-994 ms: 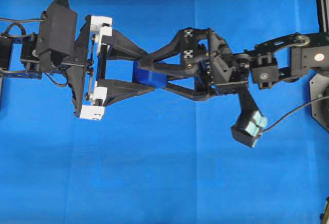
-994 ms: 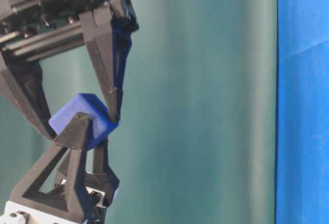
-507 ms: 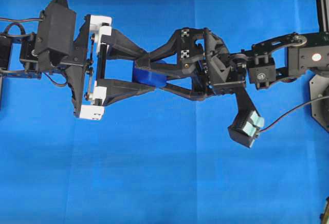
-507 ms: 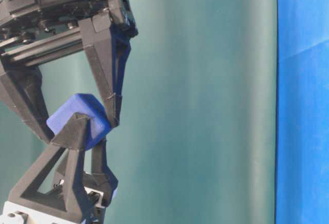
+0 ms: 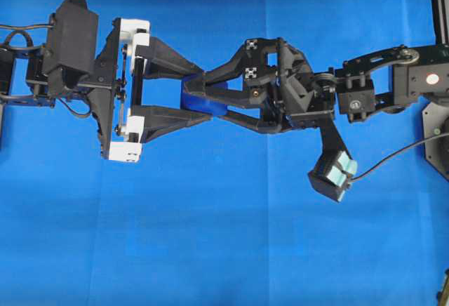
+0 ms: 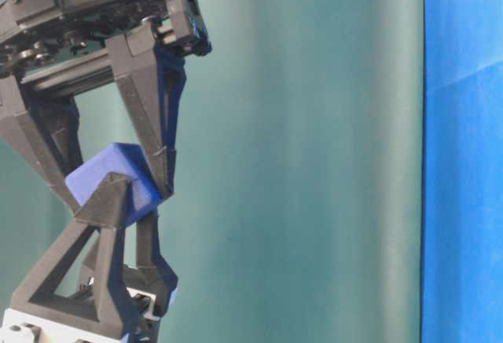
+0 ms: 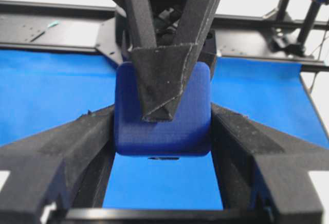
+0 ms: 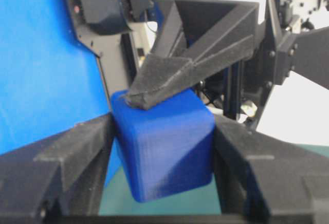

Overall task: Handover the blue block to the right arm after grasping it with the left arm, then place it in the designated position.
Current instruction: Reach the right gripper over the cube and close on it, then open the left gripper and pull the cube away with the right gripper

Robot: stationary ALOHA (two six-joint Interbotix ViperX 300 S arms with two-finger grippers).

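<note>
The blue block hangs in mid-air above the blue cloth that covers the bench, caught between the two claws where they meet near the middle of the overhead view. It is a small dark-blue cube with softly rounded edges and corners, a matte face with faint fine ridges across it, and a shade clearly deeper than the cloth below. The left claw, the one with white brackets on the left arm, is clamped on the block: in the left wrist view its two black fingers press flat against opposite side faces. The right claw, all black on the right arm, reaches in from the other side, turned across the left one, and in the right wrist view its fingers sit tight against the block's other pair of faces, so it too grips the cube. In the table-level view the block sits tilted, one corner upward, wedged among the four pointed fingertips.
</note>
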